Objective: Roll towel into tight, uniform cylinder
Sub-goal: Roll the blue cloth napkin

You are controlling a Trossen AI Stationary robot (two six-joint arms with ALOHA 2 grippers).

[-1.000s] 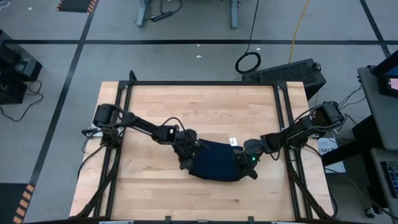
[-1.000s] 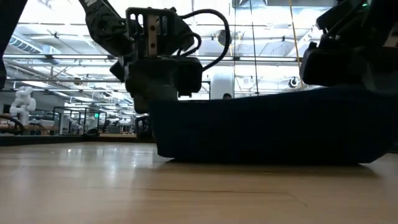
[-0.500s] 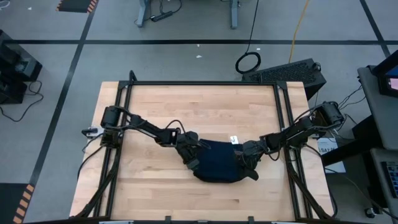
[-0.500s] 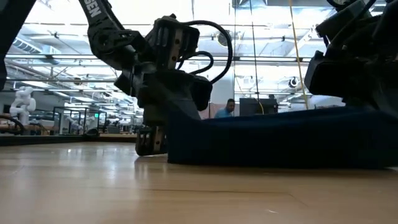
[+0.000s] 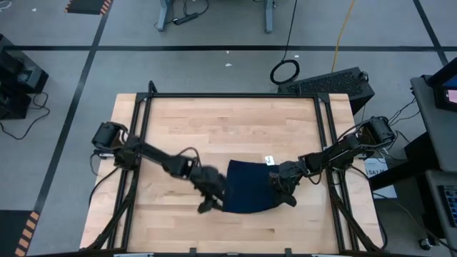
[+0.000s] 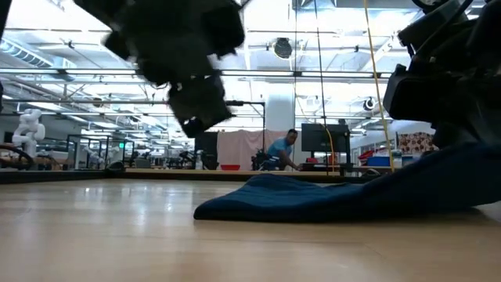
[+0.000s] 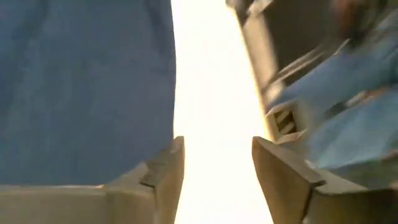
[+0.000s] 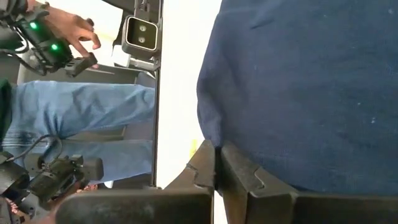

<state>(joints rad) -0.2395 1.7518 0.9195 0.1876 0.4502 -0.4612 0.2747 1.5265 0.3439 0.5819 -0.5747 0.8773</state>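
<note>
My left gripper (image 5: 208,204) hung low with fingers spread; my right gripper (image 5: 280,187) sat pinched closed.

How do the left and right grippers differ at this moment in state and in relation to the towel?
The left gripper is open and holds nothing; the right gripper is shut on the towel. In the low view the left one hangs above the table while the right one holds its end raised. Both flank the towel.

Wooden table, one cloth on it

The light butcher-block table (image 5: 214,128) sits in a black frame; the navy towel (image 5: 246,194) lies rumpled on its near-centre boards, one end lifted, a small white tag (image 5: 268,160) at its far edge.
</note>
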